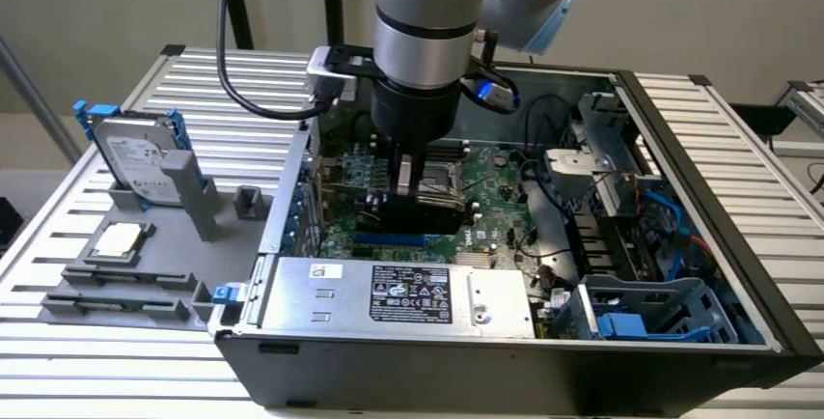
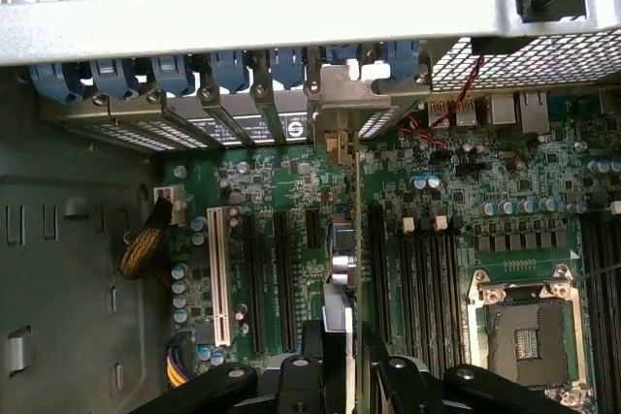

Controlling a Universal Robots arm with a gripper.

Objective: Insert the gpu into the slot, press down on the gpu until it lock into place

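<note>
The black gpu [image 1: 419,214] hangs on edge inside the open computer case, and my gripper [image 1: 412,185] is shut on its upper edge. Right under the card a short stretch of the bright-blue slot [image 1: 390,241] shows on the green motherboard [image 1: 496,197]. Whether the card's lower edge has entered the groove cannot be told. From the wrist camera the gpu [image 2: 342,249] appears edge-on as a thin strip running from my gripper [image 2: 338,361] to its metal bracket [image 2: 342,94] at the case's rear wall. The card covers the slot there.
A silver labelled power supply box [image 1: 399,293] sits just in front of the slot. The CPU socket [image 2: 529,332] and black memory slots [image 2: 427,273] lie beside the card. A white slot [image 2: 215,273], blue bracket clips [image 2: 175,75], a drive cage [image 1: 644,313] and a hard drive [image 1: 135,158] are around.
</note>
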